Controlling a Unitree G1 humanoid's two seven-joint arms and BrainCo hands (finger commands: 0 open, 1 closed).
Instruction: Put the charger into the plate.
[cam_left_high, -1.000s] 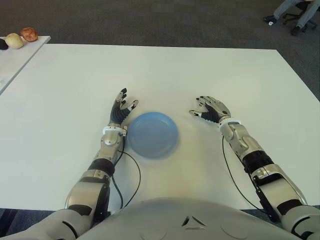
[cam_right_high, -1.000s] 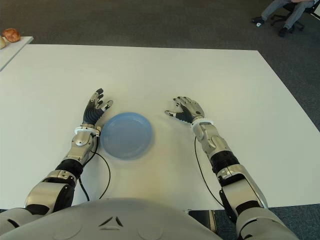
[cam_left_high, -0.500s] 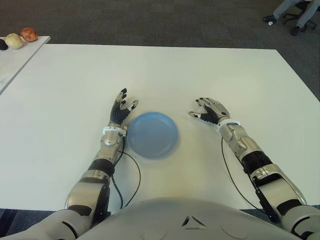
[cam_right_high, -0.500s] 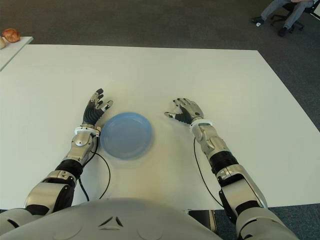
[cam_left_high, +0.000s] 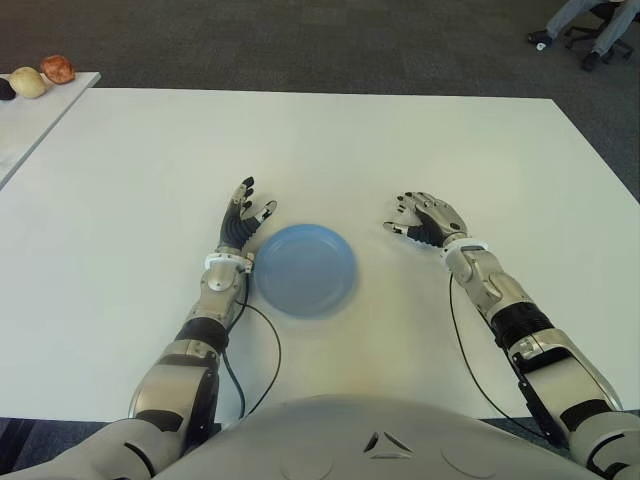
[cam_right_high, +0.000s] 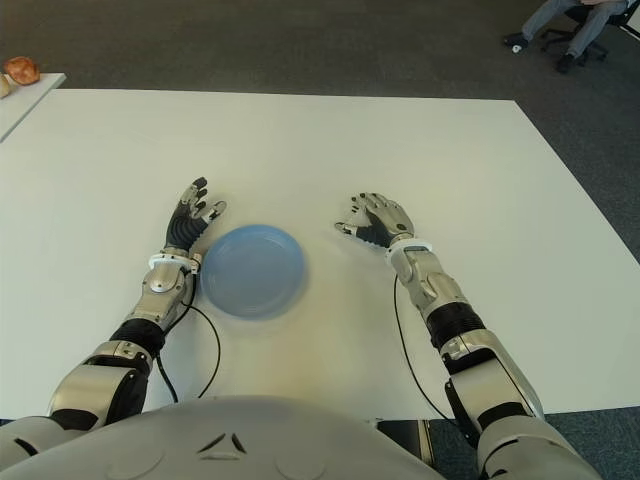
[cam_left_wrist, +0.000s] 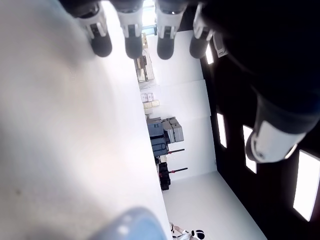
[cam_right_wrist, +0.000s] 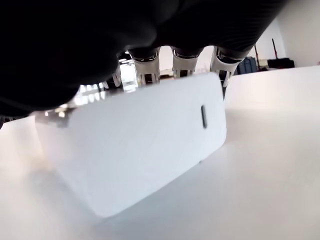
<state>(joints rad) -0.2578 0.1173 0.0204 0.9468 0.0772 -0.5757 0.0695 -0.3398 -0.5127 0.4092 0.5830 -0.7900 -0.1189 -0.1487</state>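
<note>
Left eye view: one blue plate (cam_left_high: 304, 269) sits on the white table (cam_left_high: 330, 140), the left hand (cam_left_high: 242, 222) just left of it, fingers spread and empty. The right hand (cam_left_high: 428, 219) is right of the plate, well apart.

Right wrist view: the right hand's fingers (cam_right_wrist: 186, 58) are spread beside one white charger (cam_right_wrist: 135, 140), which touches the table. No writing is readable.
</note>
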